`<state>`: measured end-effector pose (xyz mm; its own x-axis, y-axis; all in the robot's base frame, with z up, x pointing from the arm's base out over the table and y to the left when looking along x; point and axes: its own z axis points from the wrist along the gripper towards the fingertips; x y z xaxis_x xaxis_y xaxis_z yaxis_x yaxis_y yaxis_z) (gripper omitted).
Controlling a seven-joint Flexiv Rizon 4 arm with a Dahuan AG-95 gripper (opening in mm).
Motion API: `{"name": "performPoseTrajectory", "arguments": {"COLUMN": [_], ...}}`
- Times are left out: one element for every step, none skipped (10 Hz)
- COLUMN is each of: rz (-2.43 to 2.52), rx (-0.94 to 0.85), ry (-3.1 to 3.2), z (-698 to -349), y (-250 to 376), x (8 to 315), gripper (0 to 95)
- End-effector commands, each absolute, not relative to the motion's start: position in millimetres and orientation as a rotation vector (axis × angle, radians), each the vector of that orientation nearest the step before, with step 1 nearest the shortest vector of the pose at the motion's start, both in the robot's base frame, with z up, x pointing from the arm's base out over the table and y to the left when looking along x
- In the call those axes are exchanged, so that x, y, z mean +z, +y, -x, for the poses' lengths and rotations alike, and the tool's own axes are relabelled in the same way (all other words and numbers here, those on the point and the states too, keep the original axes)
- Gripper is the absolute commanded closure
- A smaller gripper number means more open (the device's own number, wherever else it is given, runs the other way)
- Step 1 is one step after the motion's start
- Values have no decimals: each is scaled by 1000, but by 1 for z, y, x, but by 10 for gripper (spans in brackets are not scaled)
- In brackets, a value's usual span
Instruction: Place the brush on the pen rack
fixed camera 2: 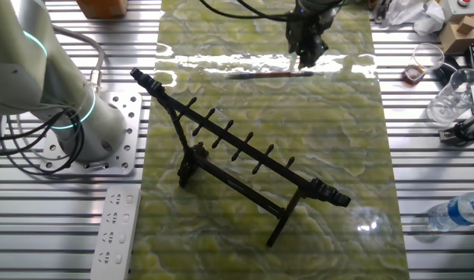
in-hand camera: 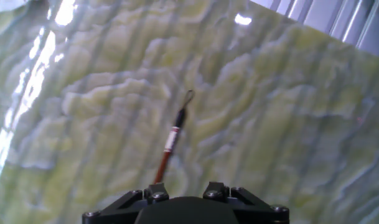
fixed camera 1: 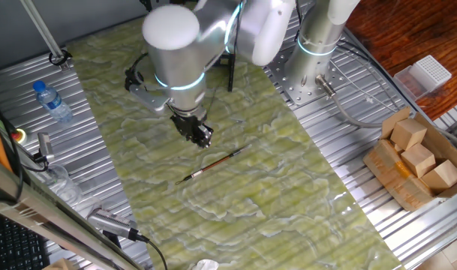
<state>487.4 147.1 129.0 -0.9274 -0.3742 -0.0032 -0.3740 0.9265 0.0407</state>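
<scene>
Since the brush (fixed camera 1: 211, 164) lies flat and unheld on the worktop (fixed camera 1: 288, 195), well apart from the pen rack (fixed camera 2: 244, 159), we judge pickup not yet made. We find the claw (fixed camera 1: 201, 135) poised near its pale end, presumably for grasping; whether its jaws are parted we cannot tell.

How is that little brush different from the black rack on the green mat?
The brush is a thin reddish-brown stick lying flat; the pen rack is a black barred frame standing on legs. The rack is far larger than the brush. Both sit on the green mat, apart from each other.
</scene>
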Motion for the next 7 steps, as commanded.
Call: {"name": "performPoseTrajectory", "arguments": {"rz": [-568,-611,-621,-581,-530,-508,-493], "rx": [-114,-119,-111,-106,-103,-101,-97], "ry": [-3089,-3079,-3076,-3084,-3093,-3096,-3099], "z": [-476,-474,-473,-471,-470,-469,-468], "y": [164,166,169,171,174,174,175], "x": [127,125,123,120,112,108,105], "gripper": [570,570,570,570,570,570,570]}}
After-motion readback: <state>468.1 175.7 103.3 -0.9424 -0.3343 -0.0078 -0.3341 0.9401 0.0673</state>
